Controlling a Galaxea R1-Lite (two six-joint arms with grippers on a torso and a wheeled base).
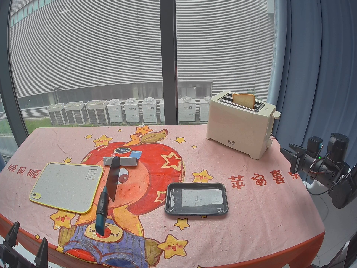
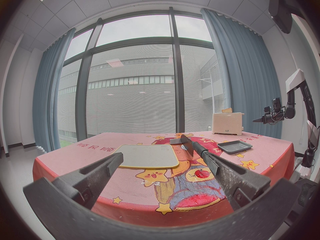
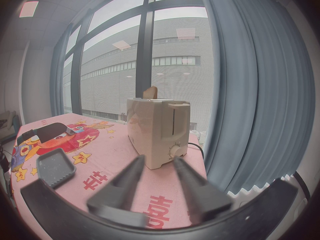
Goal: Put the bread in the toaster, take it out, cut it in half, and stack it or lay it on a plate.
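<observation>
Closest to the camera, the left gripper (image 1: 29, 232) is hanging at the near left edge of the surface (image 1: 260, 213) with its fingers spread wide and nothing between them. It is pointing over the board (image 1: 67, 186) and the knife (image 1: 106, 194), probably because the cutting is meant for this arm. The knife is lying just beside the board, handle toward the robot, and its blade is leaning on a small metal rest (image 1: 128, 161), which is lifting it a little and should make it easier to pick up. The bread (image 1: 243, 100) is standing upright in the toaster (image 1: 240, 127) at the far right, with its top sticking out of the slot, so I think the taking out is the step in hand. The right gripper (image 3: 158, 158) is moving beyond the right edge of the surface, apart from the toaster and facing its lever side, fingers parted and holding nothing. The black plate (image 1: 169, 200) is lying between the knife and the toaster, ready for the halves.
</observation>
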